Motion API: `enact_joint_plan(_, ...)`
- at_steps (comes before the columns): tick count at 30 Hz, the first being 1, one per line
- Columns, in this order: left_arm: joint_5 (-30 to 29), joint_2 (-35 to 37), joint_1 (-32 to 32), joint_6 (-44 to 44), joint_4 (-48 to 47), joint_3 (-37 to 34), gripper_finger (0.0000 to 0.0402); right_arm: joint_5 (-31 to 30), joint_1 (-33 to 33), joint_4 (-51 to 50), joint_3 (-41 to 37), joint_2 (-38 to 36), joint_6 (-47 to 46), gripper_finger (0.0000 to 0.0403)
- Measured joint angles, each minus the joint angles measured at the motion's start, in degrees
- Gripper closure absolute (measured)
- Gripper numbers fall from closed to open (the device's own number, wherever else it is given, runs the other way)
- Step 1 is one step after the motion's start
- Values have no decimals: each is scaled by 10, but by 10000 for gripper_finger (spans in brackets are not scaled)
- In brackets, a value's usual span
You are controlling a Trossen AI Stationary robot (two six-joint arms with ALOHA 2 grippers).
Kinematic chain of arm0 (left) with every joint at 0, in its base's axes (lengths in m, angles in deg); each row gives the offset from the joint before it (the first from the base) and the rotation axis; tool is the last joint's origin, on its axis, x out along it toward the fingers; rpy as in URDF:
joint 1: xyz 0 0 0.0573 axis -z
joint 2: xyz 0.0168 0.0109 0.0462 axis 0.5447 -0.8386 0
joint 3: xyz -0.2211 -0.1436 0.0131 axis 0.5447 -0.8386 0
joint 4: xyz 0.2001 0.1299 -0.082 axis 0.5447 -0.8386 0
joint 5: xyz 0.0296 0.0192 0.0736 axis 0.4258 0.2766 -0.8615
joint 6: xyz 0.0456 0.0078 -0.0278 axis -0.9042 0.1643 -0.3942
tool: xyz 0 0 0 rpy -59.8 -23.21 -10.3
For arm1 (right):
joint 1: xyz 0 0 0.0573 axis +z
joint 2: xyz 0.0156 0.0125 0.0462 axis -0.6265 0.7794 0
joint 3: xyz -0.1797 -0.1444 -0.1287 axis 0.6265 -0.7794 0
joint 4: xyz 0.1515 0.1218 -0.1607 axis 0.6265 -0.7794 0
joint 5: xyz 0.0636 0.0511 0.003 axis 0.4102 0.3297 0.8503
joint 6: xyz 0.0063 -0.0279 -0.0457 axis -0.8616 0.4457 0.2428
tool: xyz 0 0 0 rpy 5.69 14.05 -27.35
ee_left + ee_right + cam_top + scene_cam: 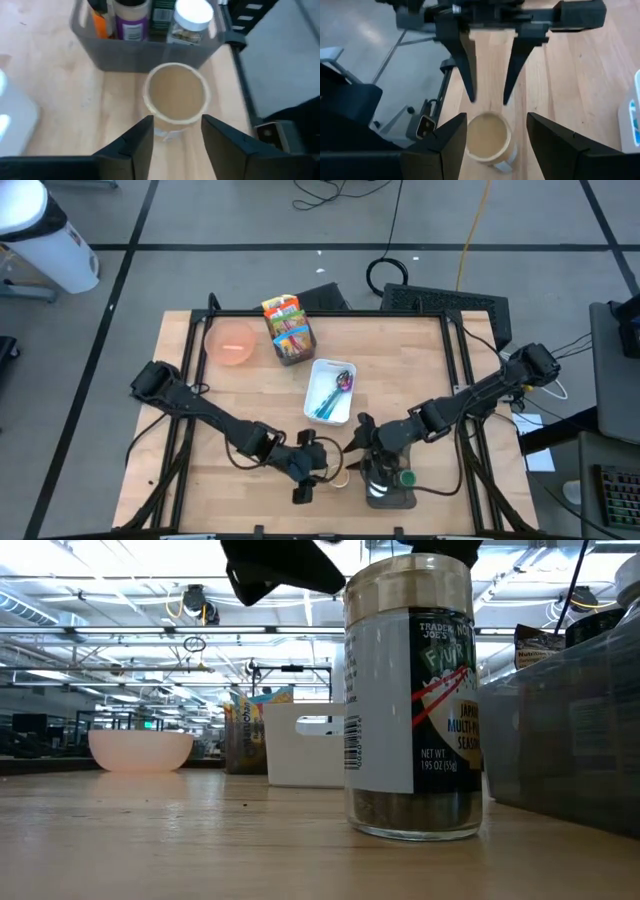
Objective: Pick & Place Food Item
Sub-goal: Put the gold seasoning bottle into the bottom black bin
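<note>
While both arms reach toward the front edge of the table in the high view, the left hand and the right hand meet over a small spice jar standing just beside a dark bin of bottles; farther back sit a white tray, a pink bowl and a basket of snack packets. From table height, the low view shows the spice jar upright on the wood, its tan lid under dark gripper parts, with the bin's wall at its side and the bowl and tray well behind. In the left wrist view, the left hand stands open, its two fingers flanking the jar's near side without clearly touching it, the bin just beyond. In the right wrist view, the right hand is also open above the jar, holding nothing, and the left hand's fingers point down at the lid from the opposite side.
</note>
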Motion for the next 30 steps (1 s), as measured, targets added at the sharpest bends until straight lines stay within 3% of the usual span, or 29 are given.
enact_joint_plan(6,38,0,-5,27,-3,0,170,4,2,-41,0,0,-5,204)
enact_joint_plan(15,8,-37,13,41,21,0,96,2,24,-56,0,0,6,204)
enact_joint_plan(22,18,-75,9,55,55,-1,72,3,24,-60,0,0,5,204)
enact_joint_plan(30,-13,-103,0,54,108,-1,80,5,24,-79,0,0,11,204)
